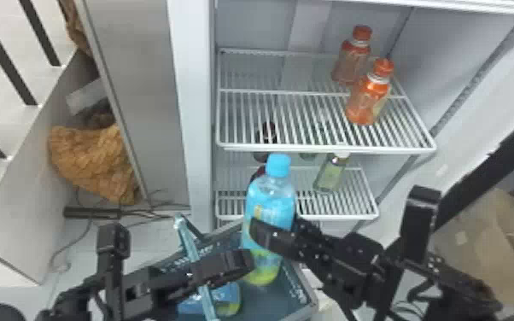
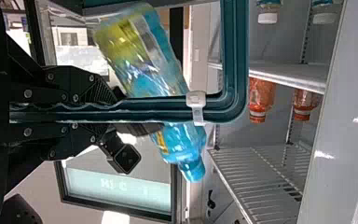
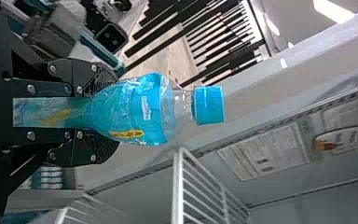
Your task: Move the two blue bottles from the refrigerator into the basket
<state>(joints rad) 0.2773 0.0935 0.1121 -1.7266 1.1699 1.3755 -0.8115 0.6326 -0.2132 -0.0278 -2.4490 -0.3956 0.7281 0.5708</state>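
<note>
Far left in the head view we've got a stair railing (image 1: pixel 8 55), then a bunched orange-brown thing (image 1: pixel 91 164) near the floor, with a black bar (image 1: pixel 91 212) and loose cables just below it. Next is the white side frame (image 1: pixel 192 111) of the refrigerator.

Our left gripper (image 1: pixel 228 265) is closed on the teal basket handle (image 1: pixel 190 245); its wrist view has the handle running between the two fingers. Under it, blue bottle one (image 1: pixel 228 301) is inside the basket (image 1: pixel 288 294), partly hidden by the handle and gripper. It looks to be on its side.

Blue bottle two (image 1: pixel 275 205) is in our right gripper (image 1: pixel 273 235), clamped around the body, cap up, slightly tilted. In the head view it overlaps the basket area, in front of the refrigerator shelves. Right wrist view has its cap and upper body out past the fingers. We can't tell if its base touches anything.

Behind it, a dark bottle (image 1: pixel 267 136) sits under the upper shelf (image 1: pixel 324 149), mostly hidden. To the right, a pale green bottle (image 1: pixel 330 174) is on the lower shelf (image 1: pixel 341 216). Two orange bottles, rear (image 1: pixel 351 62) and front (image 1: pixel 367 102), stand upright on the upper shelf. Far right, outside the refrigerator, we see brown cardboard (image 1: pixel 478 230).
</note>
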